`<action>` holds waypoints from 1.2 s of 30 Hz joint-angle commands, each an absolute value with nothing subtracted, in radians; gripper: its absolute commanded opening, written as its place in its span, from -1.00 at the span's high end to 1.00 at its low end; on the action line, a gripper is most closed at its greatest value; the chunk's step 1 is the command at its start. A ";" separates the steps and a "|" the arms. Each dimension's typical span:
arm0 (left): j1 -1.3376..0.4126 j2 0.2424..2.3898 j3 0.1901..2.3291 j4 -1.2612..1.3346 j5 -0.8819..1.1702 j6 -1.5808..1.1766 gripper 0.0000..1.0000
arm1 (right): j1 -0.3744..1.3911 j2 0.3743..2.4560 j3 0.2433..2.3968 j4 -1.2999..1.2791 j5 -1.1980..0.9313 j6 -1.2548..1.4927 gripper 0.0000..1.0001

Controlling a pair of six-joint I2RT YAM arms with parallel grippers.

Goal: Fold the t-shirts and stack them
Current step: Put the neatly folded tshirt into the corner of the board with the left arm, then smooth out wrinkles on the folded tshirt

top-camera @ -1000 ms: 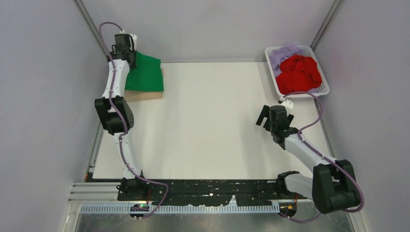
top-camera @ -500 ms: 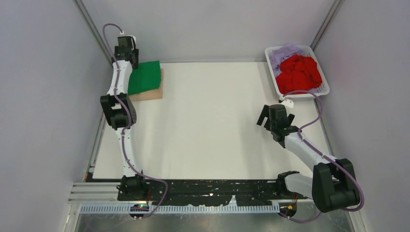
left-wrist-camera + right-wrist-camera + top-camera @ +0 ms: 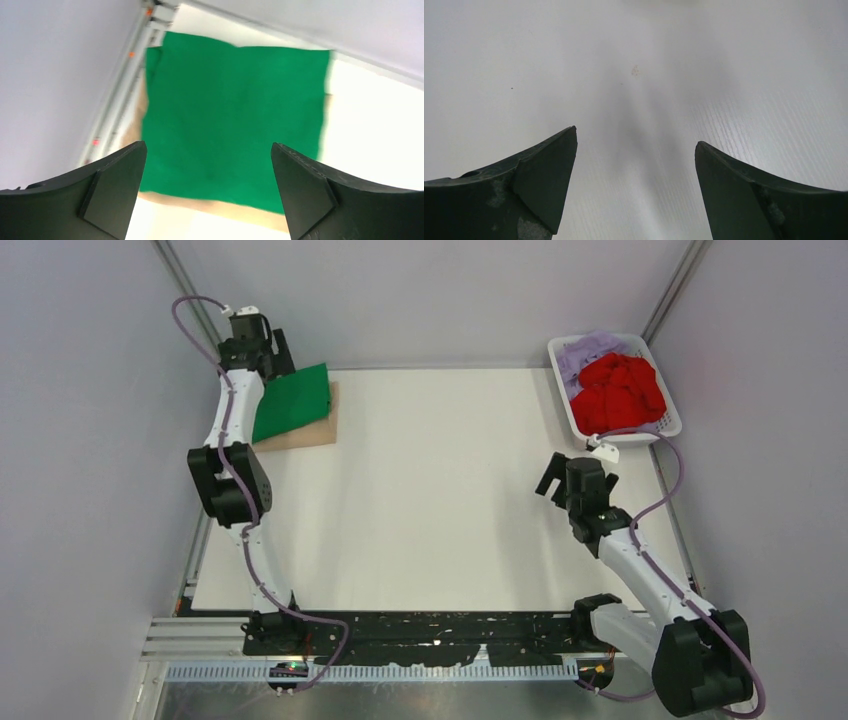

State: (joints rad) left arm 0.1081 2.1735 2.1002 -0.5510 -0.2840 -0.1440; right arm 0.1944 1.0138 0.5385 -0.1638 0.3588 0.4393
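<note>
A folded bright green t-shirt (image 3: 296,400) lies flat on top of a folded tan one (image 3: 310,433) at the table's far left corner. In the left wrist view the green t-shirt (image 3: 235,115) fills the middle, with a tan edge (image 3: 220,207) showing below it. My left gripper (image 3: 262,348) hovers above the stack's far left side, open, with nothing between its fingers (image 3: 112,185). A red t-shirt (image 3: 618,392) and a pale lavender one (image 3: 582,352) lie crumpled in the basket. My right gripper (image 3: 560,480) hangs open over bare table (image 3: 634,100), empty.
The white slotted basket (image 3: 668,420) stands at the far right corner by the wall. Grey walls close in the left, back and right sides. The arm bases and a black rail (image 3: 430,625) run along the near edge.
My left gripper has opened and let go of the green t-shirt, which dropped flat onto the tan one. The right arm has risen slightly.
</note>
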 commanded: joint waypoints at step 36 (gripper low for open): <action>0.063 1.851 1.537 -0.063 0.343 -0.676 -0.99 | 0.197 0.775 0.504 -0.176 0.268 0.436 -0.91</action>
